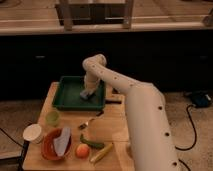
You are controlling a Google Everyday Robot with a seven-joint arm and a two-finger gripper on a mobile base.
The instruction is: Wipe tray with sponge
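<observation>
A green tray [67,95] sits at the far left part of the wooden table [112,125]. A light blue sponge [86,94] lies inside the tray near its right side. My gripper [90,90] reaches down into the tray from the white arm [135,100] and sits right on the sponge, which rests against the tray floor.
A green cup [52,118] and a white cup [32,133] stand at the left. A red bowl [47,149] holds a grey cloth [62,141]. An orange fruit [82,150], a green vegetable [92,142] and a yellow item [101,153] lie near the front. A utensil [89,121] lies mid-table.
</observation>
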